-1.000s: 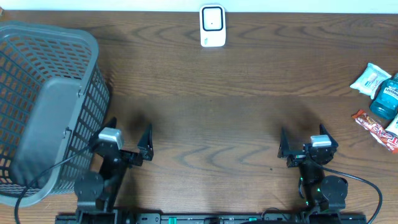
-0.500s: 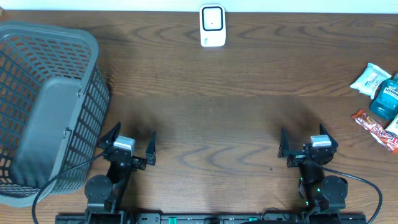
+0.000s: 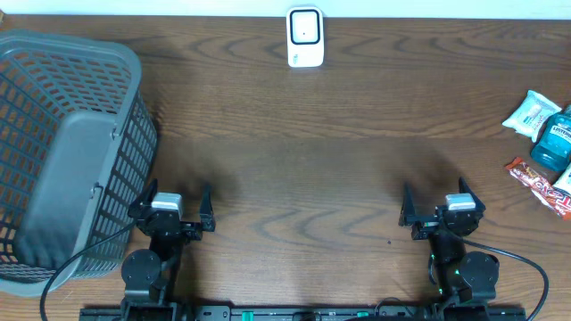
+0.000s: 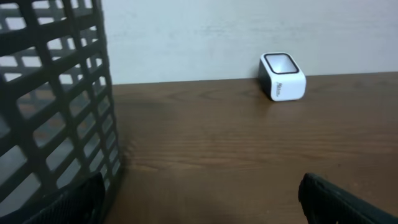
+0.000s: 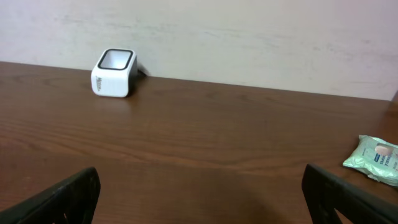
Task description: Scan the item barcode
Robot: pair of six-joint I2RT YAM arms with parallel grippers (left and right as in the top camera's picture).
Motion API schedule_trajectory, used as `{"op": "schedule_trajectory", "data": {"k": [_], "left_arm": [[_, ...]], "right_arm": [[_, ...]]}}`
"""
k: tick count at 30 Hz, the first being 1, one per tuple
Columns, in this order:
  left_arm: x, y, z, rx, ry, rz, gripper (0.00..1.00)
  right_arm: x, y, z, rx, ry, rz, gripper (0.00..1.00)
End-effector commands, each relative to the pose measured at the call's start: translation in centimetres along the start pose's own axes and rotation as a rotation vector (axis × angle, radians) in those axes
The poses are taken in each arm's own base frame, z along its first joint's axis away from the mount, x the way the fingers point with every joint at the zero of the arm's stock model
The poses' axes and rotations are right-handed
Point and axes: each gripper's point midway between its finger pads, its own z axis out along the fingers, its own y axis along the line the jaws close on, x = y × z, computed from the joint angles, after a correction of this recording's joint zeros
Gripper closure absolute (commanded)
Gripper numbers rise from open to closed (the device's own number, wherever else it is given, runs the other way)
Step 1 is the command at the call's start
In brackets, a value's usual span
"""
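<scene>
The white barcode scanner (image 3: 304, 37) stands at the far edge of the table, also visible from the left wrist (image 4: 282, 76) and the right wrist (image 5: 113, 73). Four packaged items lie at the right edge: a pale green wipes packet (image 3: 532, 112) (image 5: 377, 158), a blue mouthwash bottle (image 3: 553, 140), a red snack bar (image 3: 538, 185) and a white one partly out of view. My left gripper (image 3: 177, 194) (image 4: 201, 193) is open and empty near the front edge, beside the basket. My right gripper (image 3: 435, 194) (image 5: 200, 186) is open and empty at the front right, well short of the items.
A large grey plastic basket (image 3: 134, 80) fills the left side of the table, and its mesh wall (image 4: 56, 93) stands close to my left finger. Bare brown wood lies between the grippers and the scanner.
My left gripper has swung from pointing off to the right to facing straight toward the far edge, and has settled slightly lower. The right arm has not moved.
</scene>
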Motion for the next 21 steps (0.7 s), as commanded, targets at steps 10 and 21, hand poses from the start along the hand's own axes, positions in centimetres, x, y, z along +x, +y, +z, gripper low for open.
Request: {"op": "schedule_trajectory", "data": {"k": [10,21], "left_arm": [[1.6,0.6,0.1,-0.034,0.045,-0.04,0.0],[1.5,1.7,0.0,-0.081,0.043,-0.045,0.01]], "right_arm": [[0.1,-0.4,0.0,0.018,0.003,0.014,0.01],[0.1,-0.4,0.0,0.018,0.003,0.013,0.01]]}}
